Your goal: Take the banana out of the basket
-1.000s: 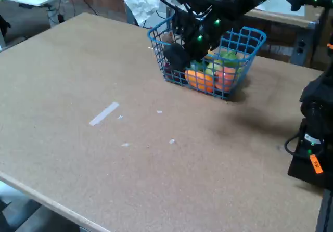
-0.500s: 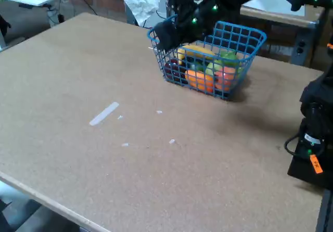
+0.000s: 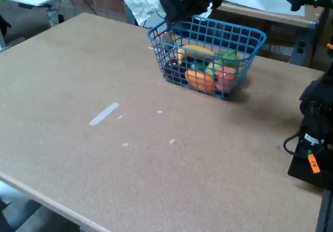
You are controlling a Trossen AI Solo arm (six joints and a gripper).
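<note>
The hand (image 3: 171,3) has lifted up and back out of the basket (image 3: 208,31) since the earlier frame, leaving the banana (image 3: 196,50) lying on the other fruit inside. The banana has been released; the next move calls for rising further away. The hand looks empty, but its opening is too dark to tell.

We are seeing a brown tabletop (image 3: 104,154) filling the frame, with possibly brick wall (image 3: 101,0) showing upper left.

basket (image 3: 208,34) top open above
</note>
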